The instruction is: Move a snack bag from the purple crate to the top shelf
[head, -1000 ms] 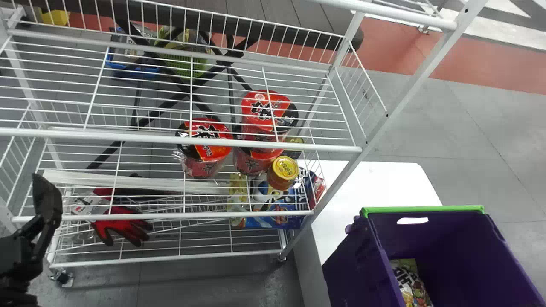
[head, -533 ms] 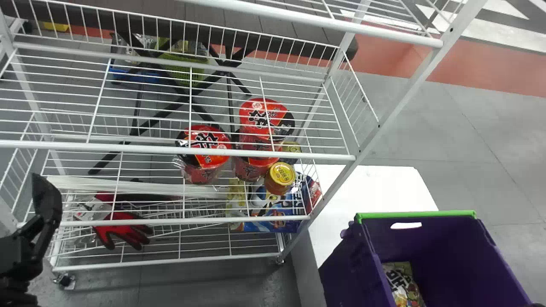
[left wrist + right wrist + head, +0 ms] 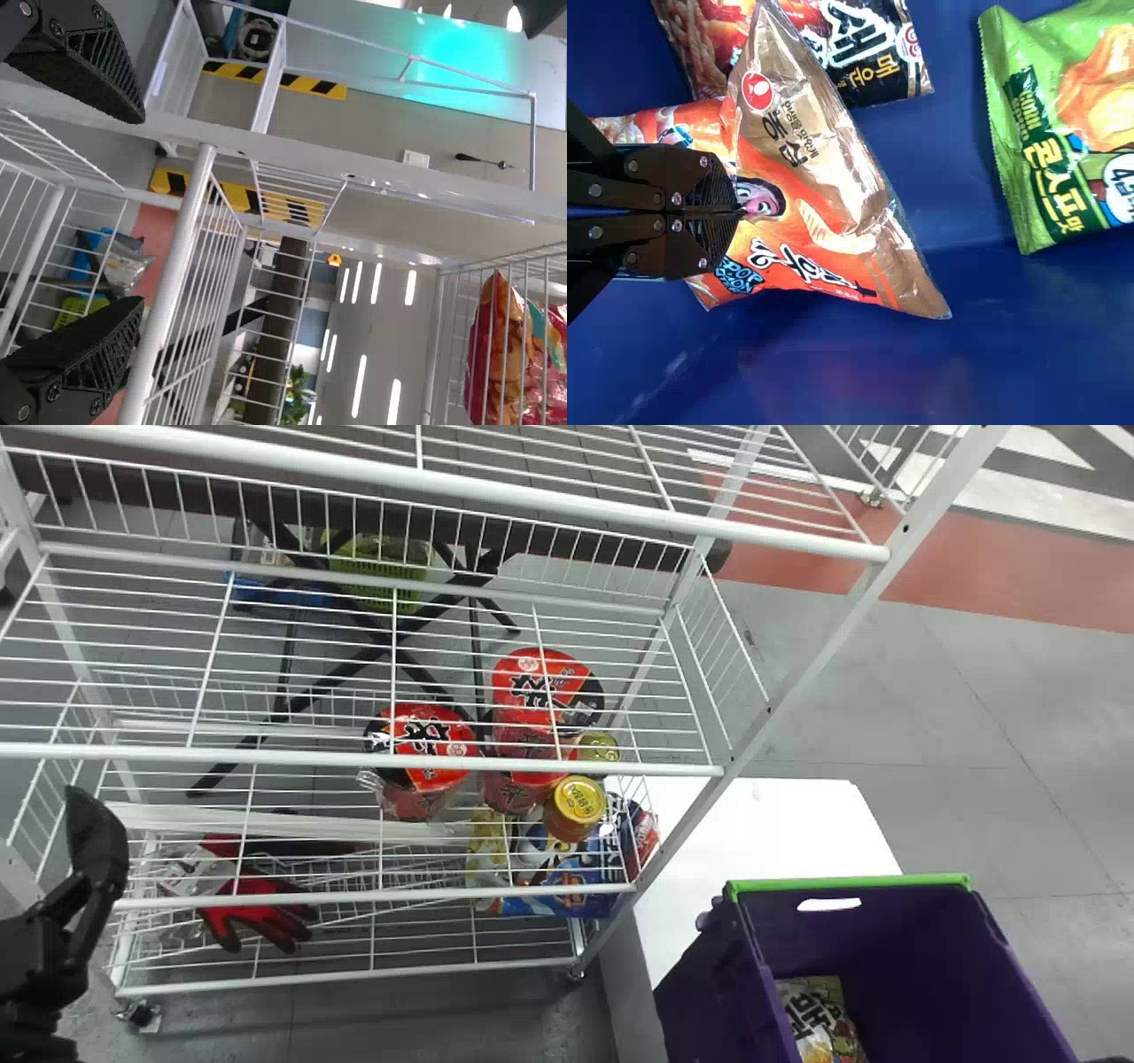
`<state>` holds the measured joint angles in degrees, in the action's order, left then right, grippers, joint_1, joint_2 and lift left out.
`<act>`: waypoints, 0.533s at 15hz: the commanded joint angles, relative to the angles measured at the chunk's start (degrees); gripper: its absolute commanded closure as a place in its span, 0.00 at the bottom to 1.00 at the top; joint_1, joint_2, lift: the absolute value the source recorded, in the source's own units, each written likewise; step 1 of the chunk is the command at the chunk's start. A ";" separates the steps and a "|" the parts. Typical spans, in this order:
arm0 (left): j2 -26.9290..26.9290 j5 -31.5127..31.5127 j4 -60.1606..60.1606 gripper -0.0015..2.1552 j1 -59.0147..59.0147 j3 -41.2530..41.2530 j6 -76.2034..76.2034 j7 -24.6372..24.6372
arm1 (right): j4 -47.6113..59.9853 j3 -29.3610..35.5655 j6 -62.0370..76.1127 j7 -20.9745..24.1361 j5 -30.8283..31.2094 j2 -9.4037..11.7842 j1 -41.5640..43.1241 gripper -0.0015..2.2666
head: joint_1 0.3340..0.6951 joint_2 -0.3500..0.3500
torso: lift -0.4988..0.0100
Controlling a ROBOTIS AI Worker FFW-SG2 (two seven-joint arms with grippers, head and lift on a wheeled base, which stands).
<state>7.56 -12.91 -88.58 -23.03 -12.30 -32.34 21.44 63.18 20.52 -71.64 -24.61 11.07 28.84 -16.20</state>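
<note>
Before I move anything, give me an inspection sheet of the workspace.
Surface: white tabletop beside the wire rack; purple crate at it.
Job's things: orange-and-brown snack bag held over the crate's inside; green bag and dark-and-red bag also in the crate.
Clutter: red tubs, yellow-lidded jar and red glove lower on the rack.
Grippers: right gripper, jaws shut on the orange-and-brown bag; left gripper, jaws open, near the rack's left end.
Cables: nothing seen.
Surroundings: grey floor; green basket behind the rack.
</note>
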 commanded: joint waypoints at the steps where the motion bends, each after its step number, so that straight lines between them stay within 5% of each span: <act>1: 0.00 -0.10 0.16 0.04 0.00 0.00 -0.04 0.01 | 0.28 0.14 0.66 -0.09 0.00 -0.10 -0.06 0.93 | 1.00 0.00 | 0.31; 8: 0.62 -0.89 -0.89 0.04 0.00 0.09 0.67 -0.17 | 5.64 2.16 -1.10 -0.70 -0.61 -1.94 -0.85 0.93 | 1.00 0.00 | 0.36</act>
<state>7.97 -13.59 -89.26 -23.01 -12.22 -31.68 21.26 67.82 22.28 -72.15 -25.28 10.51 27.34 -16.96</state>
